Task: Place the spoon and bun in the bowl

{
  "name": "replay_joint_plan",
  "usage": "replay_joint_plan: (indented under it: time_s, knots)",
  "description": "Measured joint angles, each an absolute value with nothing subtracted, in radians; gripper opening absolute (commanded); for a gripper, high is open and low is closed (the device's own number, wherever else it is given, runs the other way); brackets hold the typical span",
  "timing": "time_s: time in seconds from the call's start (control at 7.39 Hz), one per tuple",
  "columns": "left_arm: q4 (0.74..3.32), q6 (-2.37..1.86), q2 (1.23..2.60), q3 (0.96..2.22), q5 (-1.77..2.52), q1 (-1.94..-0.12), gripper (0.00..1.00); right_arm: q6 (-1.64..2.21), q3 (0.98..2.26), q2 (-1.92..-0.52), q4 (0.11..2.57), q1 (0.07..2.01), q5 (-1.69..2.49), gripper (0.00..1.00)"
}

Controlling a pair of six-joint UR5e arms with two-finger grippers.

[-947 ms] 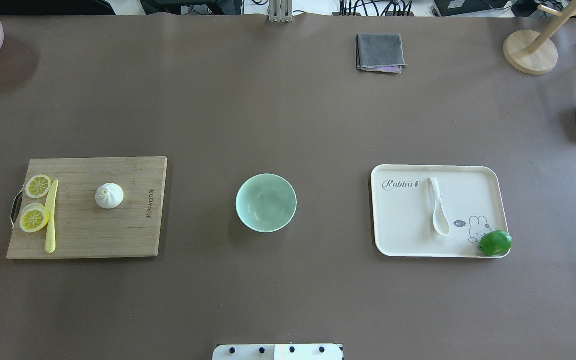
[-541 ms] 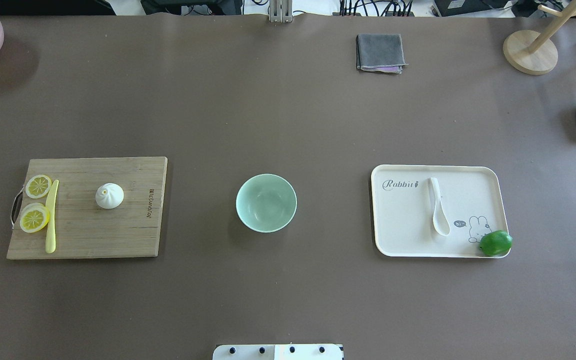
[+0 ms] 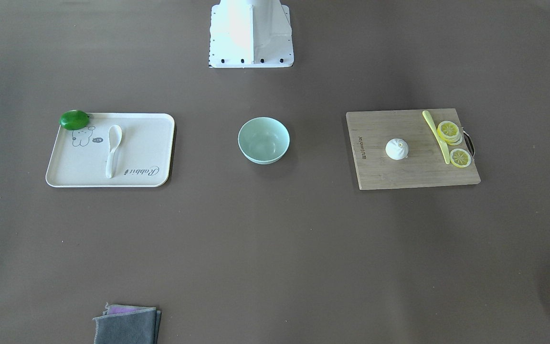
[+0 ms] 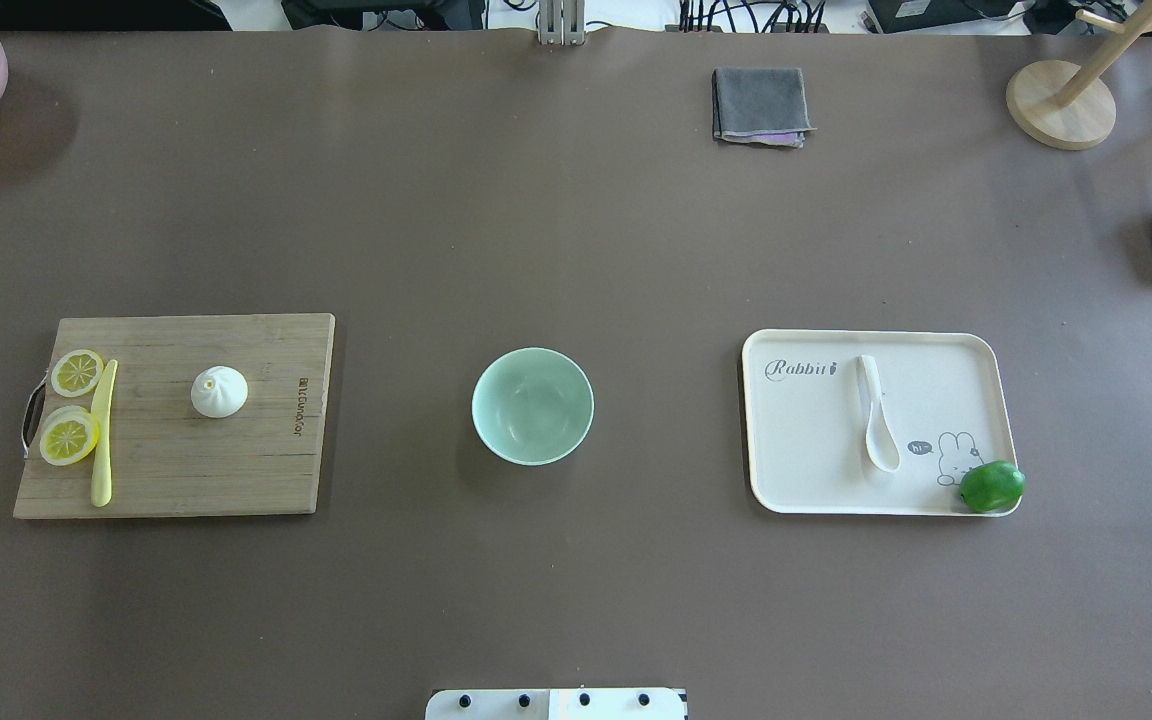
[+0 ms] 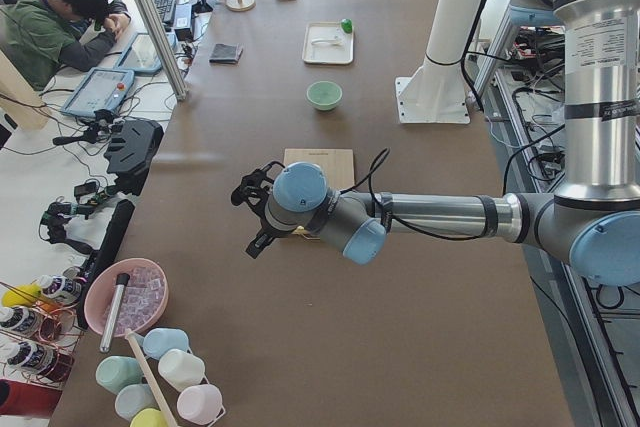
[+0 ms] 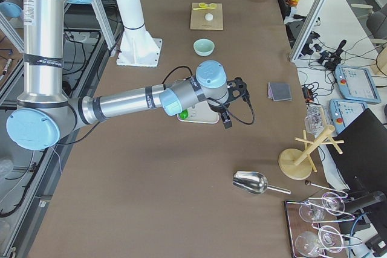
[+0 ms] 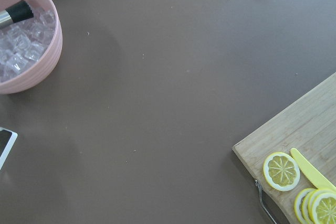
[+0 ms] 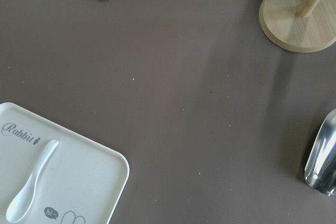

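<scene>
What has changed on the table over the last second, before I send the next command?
Nothing visibly changed in the overhead view. The bun still sits on the cutting board, the spoon lies on the tray, and the bowl between them is still empty.

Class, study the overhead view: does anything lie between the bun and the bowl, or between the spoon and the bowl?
Nothing visible does. Only bare table separates the bun on its cutting board and the spoon on its tray from the bowl.
</scene>
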State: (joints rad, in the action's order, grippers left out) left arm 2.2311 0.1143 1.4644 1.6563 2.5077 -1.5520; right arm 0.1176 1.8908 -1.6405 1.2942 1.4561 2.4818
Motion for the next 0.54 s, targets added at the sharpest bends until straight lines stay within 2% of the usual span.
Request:
replay_joint_plan:
  time_s: [0.54]
  knots:
    - [2.367,-0.109,1.489,1.642,2.497,-1.426,0.98,0.539,1.923,-1.542,1.290,1.217,2.285,1.00]
